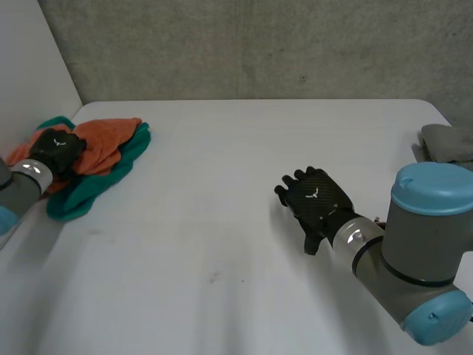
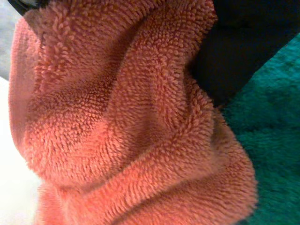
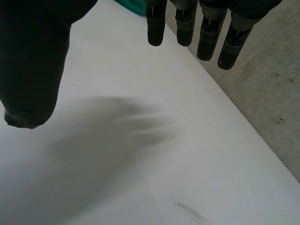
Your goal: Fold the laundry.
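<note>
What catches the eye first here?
The orange towel lies heaped on a teal towel at the far left corner of the table, with the left hand on it. The right hand hovers open over bare table right of middle; a grey cloth lies at the right edge.

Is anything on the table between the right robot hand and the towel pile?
Nothing visible. Bare white table lies between the open right robot hand and the orange towel lying on the teal towel. The left robot hand is on the orange towel; a grey cloth lies at the table's right edge, out of the way.
</note>
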`<state>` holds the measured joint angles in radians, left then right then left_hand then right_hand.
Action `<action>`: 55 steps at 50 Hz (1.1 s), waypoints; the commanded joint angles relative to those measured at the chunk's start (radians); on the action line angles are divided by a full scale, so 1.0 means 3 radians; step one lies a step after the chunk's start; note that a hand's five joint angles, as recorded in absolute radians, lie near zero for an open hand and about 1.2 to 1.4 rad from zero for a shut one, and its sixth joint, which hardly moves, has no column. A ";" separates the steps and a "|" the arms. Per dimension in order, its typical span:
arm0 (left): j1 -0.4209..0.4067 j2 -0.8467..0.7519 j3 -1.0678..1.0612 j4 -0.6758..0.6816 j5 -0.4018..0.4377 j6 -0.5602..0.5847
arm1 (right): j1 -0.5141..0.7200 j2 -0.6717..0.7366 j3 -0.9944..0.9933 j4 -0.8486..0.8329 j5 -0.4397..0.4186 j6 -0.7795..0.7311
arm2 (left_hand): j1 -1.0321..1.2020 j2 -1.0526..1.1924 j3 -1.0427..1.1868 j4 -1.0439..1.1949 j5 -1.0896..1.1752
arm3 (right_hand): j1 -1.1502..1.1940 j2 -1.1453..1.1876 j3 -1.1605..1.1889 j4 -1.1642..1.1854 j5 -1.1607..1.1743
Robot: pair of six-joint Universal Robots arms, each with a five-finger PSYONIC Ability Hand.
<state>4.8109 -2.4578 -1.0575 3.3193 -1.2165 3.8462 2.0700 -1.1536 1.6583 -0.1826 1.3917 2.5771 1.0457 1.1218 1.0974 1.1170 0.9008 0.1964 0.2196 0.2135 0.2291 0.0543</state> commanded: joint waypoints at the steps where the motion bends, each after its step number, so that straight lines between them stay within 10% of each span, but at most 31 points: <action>1: -0.0435 0.0787 -0.0580 0.0333 -0.0378 -0.0374 | -0.0007 -0.0138 0.0148 -0.0051 0.0009 0.0000 | 0.1169 0.0915 0.0996 0.0931 0.1070 | -0.0073 -0.0150 -0.0130 -0.0182 -0.0181; 14: -0.1964 0.1990 -0.1987 0.0400 -0.0220 -0.1684 | -0.0242 -0.0174 0.0056 -0.0066 0.0187 0.0061 | 0.1169 0.0915 0.0996 0.0931 0.1070 | -0.0073 -0.0150 -0.0130 -0.0182 -0.0181; 16: -0.2260 0.1914 -0.2023 0.0420 -0.0143 -0.1781 | -0.0273 -0.0174 0.0041 -0.0061 0.0249 0.0066 | -0.0364 -0.0618 -0.0536 -0.0602 -0.0463 | -0.0073 -0.0150 -0.0130 -0.0182 -0.0181; 17: -0.2373 0.1802 -0.1987 0.0400 -0.0143 -0.1781 | -0.0283 -0.0174 0.0026 -0.0061 0.0300 0.0061 | -0.2904 -0.3158 -0.3076 -0.3142 -0.3003 | -0.0073 -0.0150 -0.0130 -0.0182 -0.0181; 32: -0.1659 0.1897 -0.1752 -0.0198 -0.0445 -0.1766 | -0.0345 -0.0337 -0.0143 0.0061 0.0280 0.0015 | -0.2891 -0.3145 -0.3064 -0.3129 -0.2990 | -0.0073 -0.0150 -0.0130 -0.0182 -0.0181; 39: -0.1459 0.1965 -0.1808 -0.0311 -0.0414 -0.1730 | -0.0360 -0.0342 -0.0485 0.1230 0.0102 0.0046 | -0.2843 -0.3096 -0.3015 -0.3080 -0.2941 | -0.0073 -0.0150 -0.0130 -0.0182 -0.0181; 55: -0.1223 0.1269 -0.1634 -0.0541 -0.0123 -0.0585 | -0.0171 0.0102 -0.0527 0.1090 -0.0083 0.0199 | -0.2716 -0.2969 -0.2888 -0.2953 -0.2814 | 0.0362 0.0285 0.0305 0.0253 0.0254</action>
<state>4.4491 -1.9878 -1.5789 3.1988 -1.2609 3.5866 1.9880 -1.1823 1.4769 0.2736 1.3619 2.5968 0.1878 0.1989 0.2067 0.2012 0.0451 0.1964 0.2196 0.2135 0.2291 0.0543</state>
